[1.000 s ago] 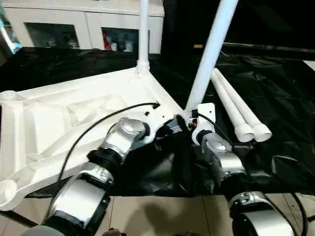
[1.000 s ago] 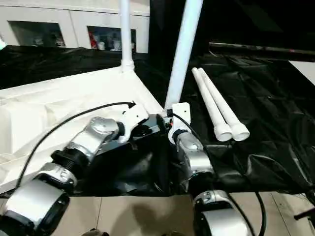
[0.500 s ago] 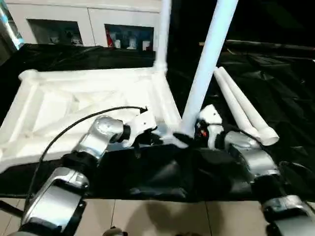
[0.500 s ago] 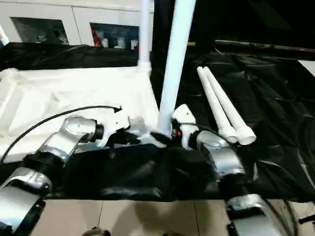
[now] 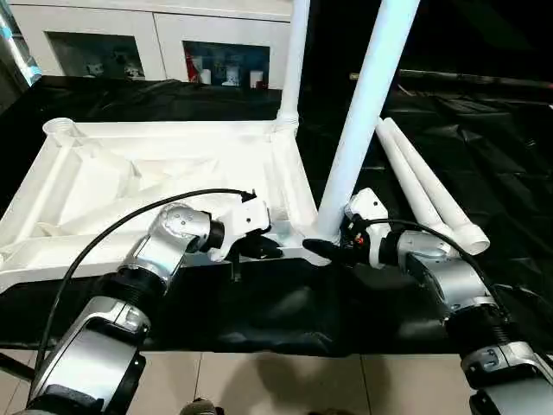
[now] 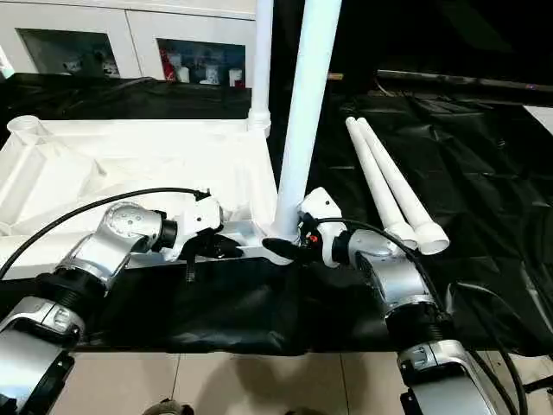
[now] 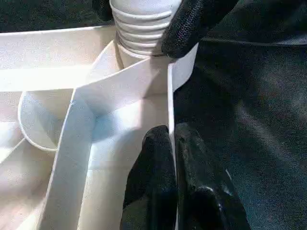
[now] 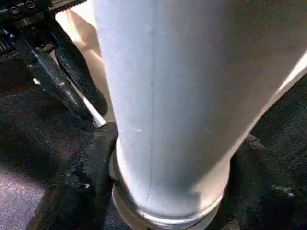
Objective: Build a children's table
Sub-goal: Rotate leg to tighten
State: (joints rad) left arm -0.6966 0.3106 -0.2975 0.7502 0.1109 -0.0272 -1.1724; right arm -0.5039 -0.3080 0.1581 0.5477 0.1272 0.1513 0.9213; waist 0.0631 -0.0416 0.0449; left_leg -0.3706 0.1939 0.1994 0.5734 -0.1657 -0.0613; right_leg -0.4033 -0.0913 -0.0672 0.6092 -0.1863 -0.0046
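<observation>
On black-draped work table [image 5: 484, 156]: left gripper [image 7: 173, 158] pinching tabletop [image 5: 130, 173] rim, right gripper [image 6: 289, 246] straddling leg [image 5: 367, 112] base; risking leg tilting, socket [image 7: 139, 45] jamming.

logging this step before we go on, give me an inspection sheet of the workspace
surface: work table draped in black sheet, wrinkled.
job's things: white tabletop lies underside up; far leg and near leg stand in corner sockets; two loose legs lie side by side on the sheet.
clutter: nothing seen.
grippers: left claw pinches the tabletop's side wall; right claw sits around the near leg's base, one finger each side.
cables: black cable loops over the left forearm.
surroundings: white cabinet behind; tiled floor in front.
</observation>
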